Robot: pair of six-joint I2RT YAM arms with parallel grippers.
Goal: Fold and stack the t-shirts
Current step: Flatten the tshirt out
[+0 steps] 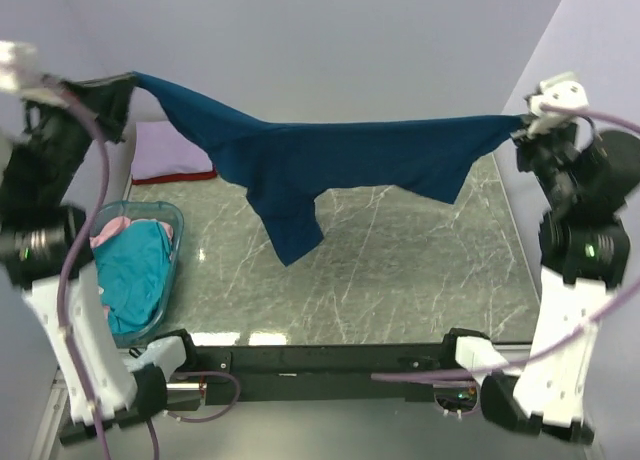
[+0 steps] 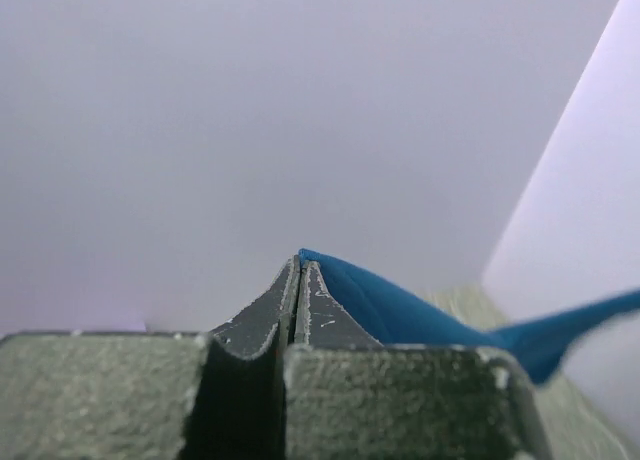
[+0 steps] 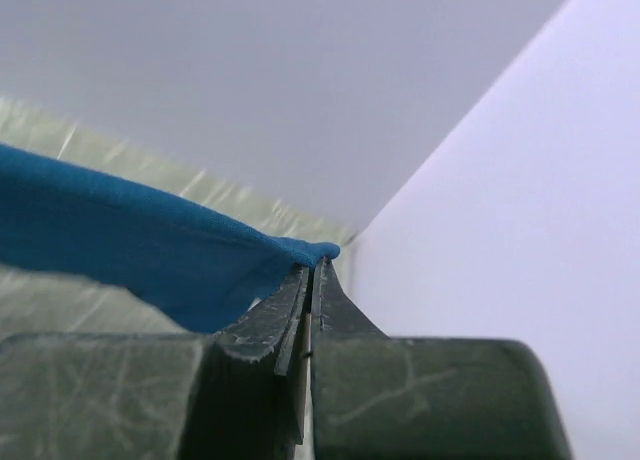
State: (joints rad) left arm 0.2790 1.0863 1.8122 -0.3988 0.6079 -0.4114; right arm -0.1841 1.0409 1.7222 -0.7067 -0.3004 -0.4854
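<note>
A dark blue soft cloth t-shirt (image 1: 340,155) hangs stretched in the air above the grey marble-patterned counter (image 1: 420,280). One corner is pinched tight in the left end effector (image 1: 132,80), and the other is clamped in the right end effector (image 1: 522,125). Off to the left, a translucent blue plastic basket (image 1: 178,225) holds a crumpled teal t-shirt (image 1: 130,275) and a pink t-shirt (image 1: 108,232).

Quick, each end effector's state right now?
Left end effector: closed on the blue shirt.
Right end effector: closed on the same shirt.
</note>
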